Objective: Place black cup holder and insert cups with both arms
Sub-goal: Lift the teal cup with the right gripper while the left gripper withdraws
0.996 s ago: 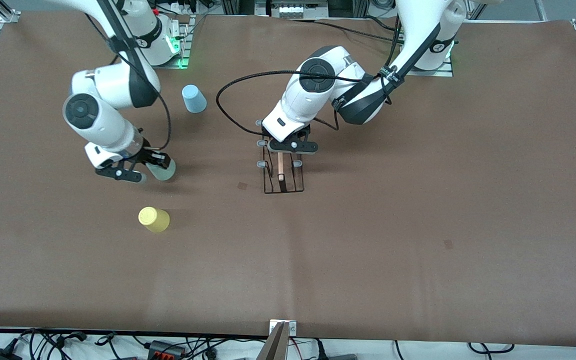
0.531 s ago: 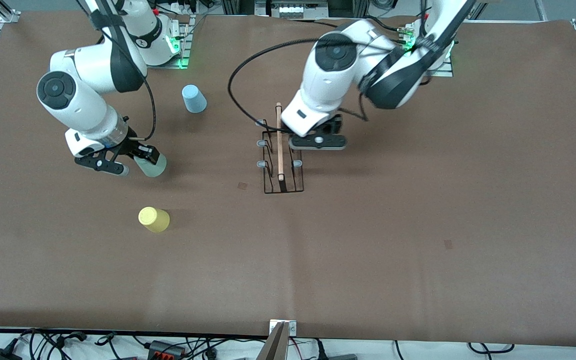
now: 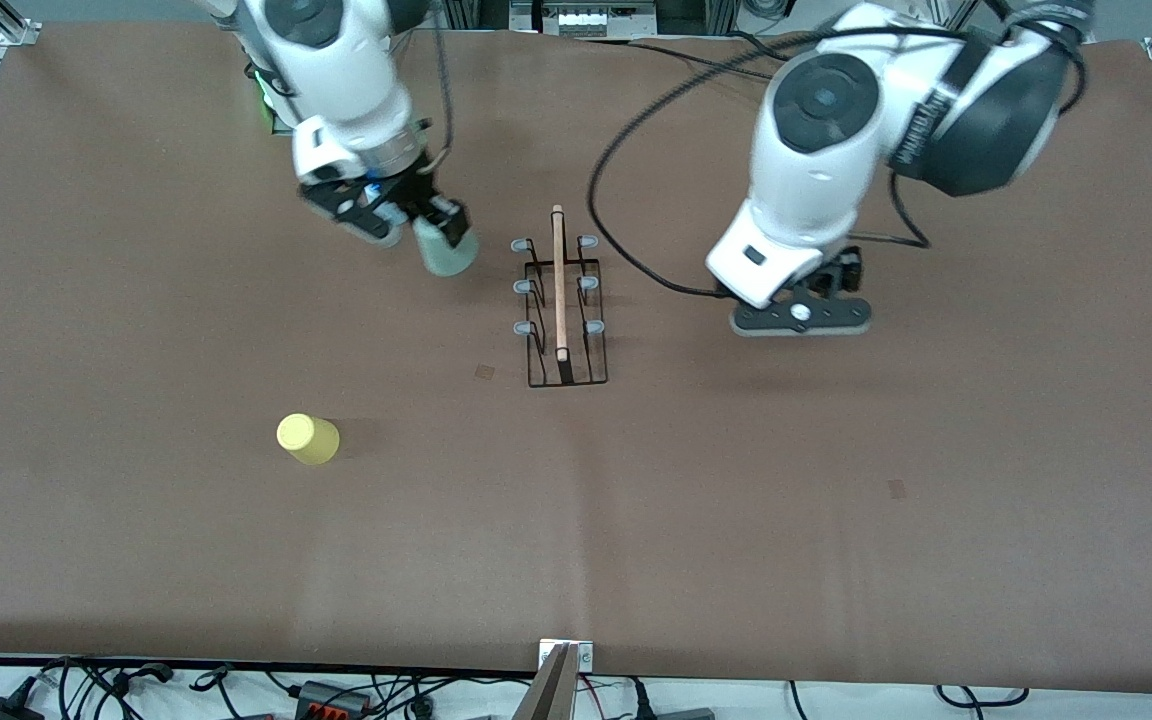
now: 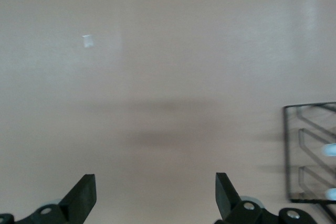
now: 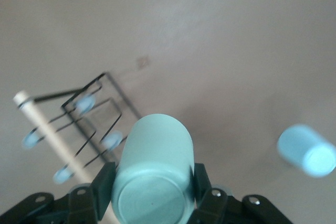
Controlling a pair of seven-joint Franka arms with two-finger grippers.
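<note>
Black cup holder (image 3: 561,300) stands upright near the middle of the brown surface (image 3: 836,560), free of both grippers: a thin wire rack with a pale wooden rod along its top and six grey-tipped pegs, three to each side. Its wire frame also shows in both wrist views.

Toward the right arm's end of the surface, the yellow cup (image 3: 307,439) stands upright, well apart from the rack and nearer to the front camera; it is smooth tapered plastic. The right gripper (image 3: 414,222) hangs over the surface just beside the rack, jaws clenched on the mint green cup (image 3: 445,248), a plain matte tumbler whose flat base faces the right wrist camera. The light blue cup (image 5: 306,150) appears only in the right wrist view, blurred, on the surface; in the front view the right arm covers it.

The left gripper (image 3: 802,318) hovers over bare surface toward the left arm's end, well apart from the rack, its jaws spread wide and released, holding nothing.

The surface is a wide brown mat with faint creases; cables and power strips run along its edge nearest the front camera.

A second ago the left gripper sat on the rack's rod; it has since let go and drawn away. The right gripper, then low near the yellow cup, has carried the green cup up beside the rack.
</note>
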